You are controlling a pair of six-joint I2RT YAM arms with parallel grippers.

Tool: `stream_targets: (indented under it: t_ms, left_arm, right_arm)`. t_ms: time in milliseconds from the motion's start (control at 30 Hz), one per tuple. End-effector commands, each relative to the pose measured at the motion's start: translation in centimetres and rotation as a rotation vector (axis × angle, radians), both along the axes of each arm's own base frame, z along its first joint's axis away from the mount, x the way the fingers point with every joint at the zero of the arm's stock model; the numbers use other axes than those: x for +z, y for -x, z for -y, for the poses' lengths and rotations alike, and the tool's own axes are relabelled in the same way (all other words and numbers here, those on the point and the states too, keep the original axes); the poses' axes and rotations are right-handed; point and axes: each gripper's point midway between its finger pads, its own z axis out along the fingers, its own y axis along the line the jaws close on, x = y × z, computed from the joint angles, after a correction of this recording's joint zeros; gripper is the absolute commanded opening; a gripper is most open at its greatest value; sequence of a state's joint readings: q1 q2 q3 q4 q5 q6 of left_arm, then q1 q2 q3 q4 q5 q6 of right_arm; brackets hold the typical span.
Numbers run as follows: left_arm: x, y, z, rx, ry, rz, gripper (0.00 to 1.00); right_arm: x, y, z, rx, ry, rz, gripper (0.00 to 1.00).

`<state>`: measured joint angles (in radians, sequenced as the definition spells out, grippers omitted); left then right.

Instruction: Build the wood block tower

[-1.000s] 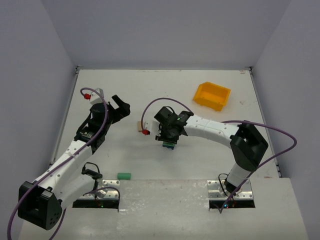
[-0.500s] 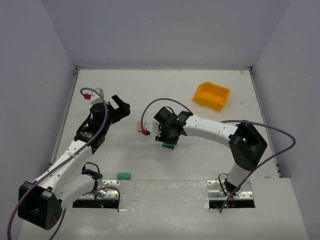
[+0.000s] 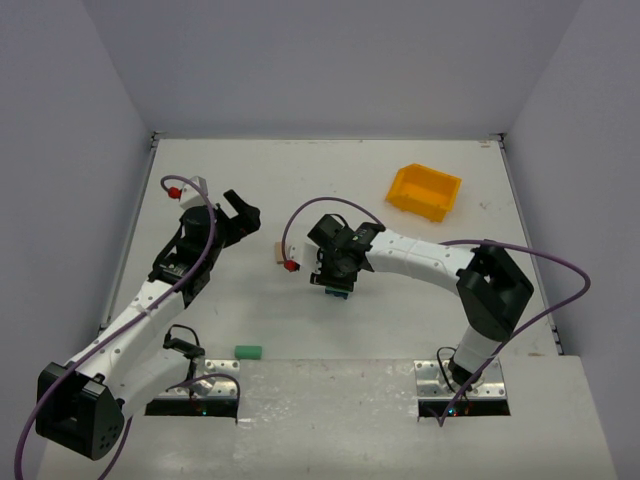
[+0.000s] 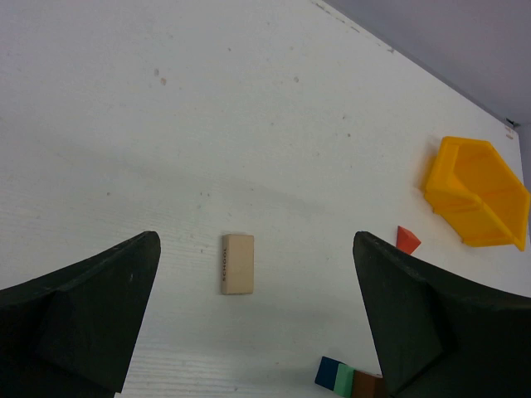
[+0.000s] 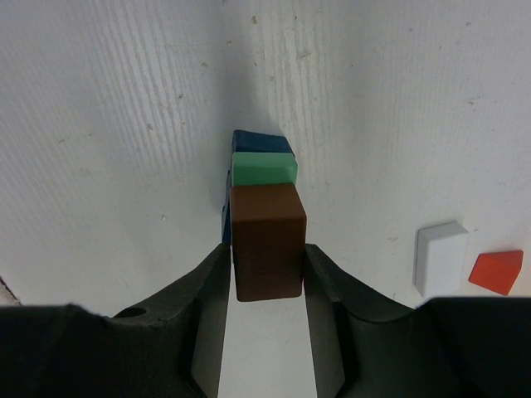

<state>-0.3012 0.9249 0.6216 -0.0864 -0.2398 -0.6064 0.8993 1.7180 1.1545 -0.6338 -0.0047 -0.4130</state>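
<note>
Jaws of the right gripper (image 5: 266, 250) are flanking the wood block tower (image 5: 264, 169) near the centre of the tabletop (image 3: 420, 310); whether they are clamping it cannot be told. Left gripper (image 4: 255, 242) jaws are hanging released, at ten o'clock from it.

tower (image 3: 338, 293) mostly hidden under R gripper (image 3: 335, 281), top view, grip unclear

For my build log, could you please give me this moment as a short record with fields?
Tower: wood block tower, blue, then green, brown block on top
Right gripper: fingers flank the brown block; grip unclear
Left gripper: open, holding nothing
Loose: tan block; green block
Bin: yellow bin, far right
</note>
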Motion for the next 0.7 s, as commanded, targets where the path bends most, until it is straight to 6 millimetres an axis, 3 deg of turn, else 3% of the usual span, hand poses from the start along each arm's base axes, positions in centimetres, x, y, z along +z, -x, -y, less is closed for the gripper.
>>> stream_targets:
  t_ms: [0, 667]
  left_arm:
    - [1.37, -0.29, -0.01, 0.001, 0.005, 0.054, 1.00]
    - [1.56, -0.24, 0.01, 0.000, 0.009, 0.059, 1.00]
  right_arm:
    - [1.12, -0.48, -1.54, -0.010, -0.058, 0.008, 0.40]
    - [1.31, -0.63, -2.00, -0.059, -0.080, 0.001, 0.40]
